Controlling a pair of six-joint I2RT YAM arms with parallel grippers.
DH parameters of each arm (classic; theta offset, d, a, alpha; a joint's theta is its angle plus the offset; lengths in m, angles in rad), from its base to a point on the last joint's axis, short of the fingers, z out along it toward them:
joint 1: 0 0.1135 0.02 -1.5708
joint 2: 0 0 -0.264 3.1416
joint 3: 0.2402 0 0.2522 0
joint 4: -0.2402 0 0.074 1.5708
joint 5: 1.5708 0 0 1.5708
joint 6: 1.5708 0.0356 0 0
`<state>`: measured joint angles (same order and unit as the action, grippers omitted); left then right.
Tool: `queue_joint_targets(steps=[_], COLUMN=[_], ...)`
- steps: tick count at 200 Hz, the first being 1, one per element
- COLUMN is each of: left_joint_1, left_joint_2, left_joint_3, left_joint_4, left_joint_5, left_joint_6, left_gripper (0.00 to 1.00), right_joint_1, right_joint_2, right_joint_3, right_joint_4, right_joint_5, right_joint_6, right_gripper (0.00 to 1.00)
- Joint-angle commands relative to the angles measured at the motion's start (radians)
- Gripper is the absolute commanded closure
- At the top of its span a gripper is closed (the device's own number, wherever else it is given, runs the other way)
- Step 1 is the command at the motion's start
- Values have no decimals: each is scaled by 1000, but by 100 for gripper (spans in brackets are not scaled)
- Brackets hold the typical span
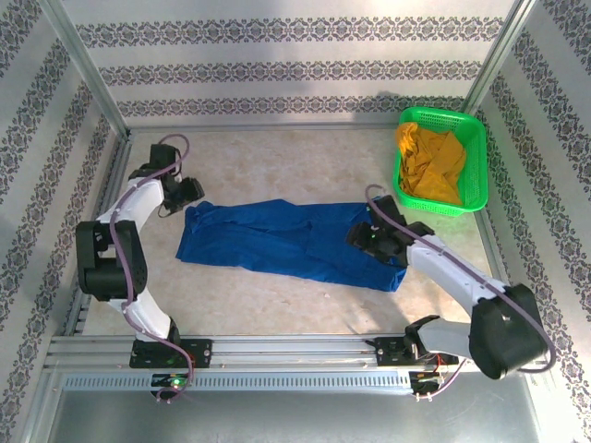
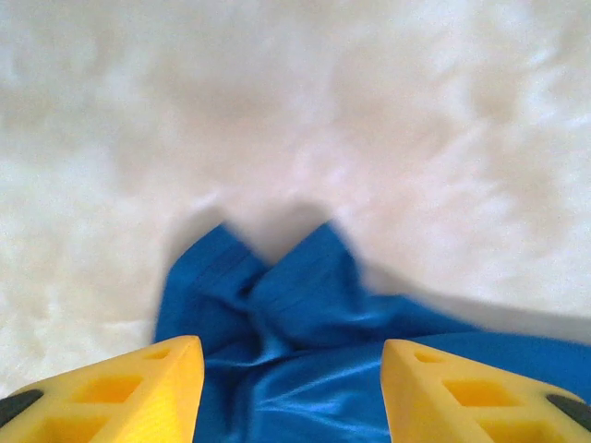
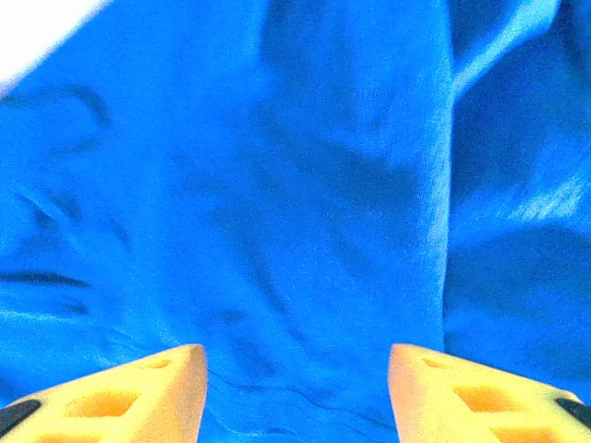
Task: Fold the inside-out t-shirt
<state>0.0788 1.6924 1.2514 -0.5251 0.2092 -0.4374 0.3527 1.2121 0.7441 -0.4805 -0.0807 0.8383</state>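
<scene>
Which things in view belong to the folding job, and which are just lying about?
Job: blue t-shirt, lying crumpled across the table.
Lying about: green basket, far right; mustard-yellow garment inside it.

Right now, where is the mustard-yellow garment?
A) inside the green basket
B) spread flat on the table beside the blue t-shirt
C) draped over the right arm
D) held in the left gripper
A: the mustard-yellow garment lies bunched inside the green basket at the far right, apart from the blue t-shirt.
</scene>
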Motion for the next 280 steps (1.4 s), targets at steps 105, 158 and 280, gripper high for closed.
queue_joint_targets(steps=[105,158,280], left_joint_1=[-80,-82,-82], left_joint_2=[151,167,147], left_joint_3=[-90,-111,-131], left_joint_4=[119,128,135], left_joint_5=[133,133,127], left_joint_6=[-56,-56,-58], left_gripper=[45,45,45], right_joint_1=[-426,-428,-202], right_joint_2=[56,200,210], right_joint_3=[-122,-92,-92], right_joint_4=[50,185,357], right_joint_5=[-114,-186,-230], right_joint_6=[-193,-240,-122], right_gripper=[24,23,24])
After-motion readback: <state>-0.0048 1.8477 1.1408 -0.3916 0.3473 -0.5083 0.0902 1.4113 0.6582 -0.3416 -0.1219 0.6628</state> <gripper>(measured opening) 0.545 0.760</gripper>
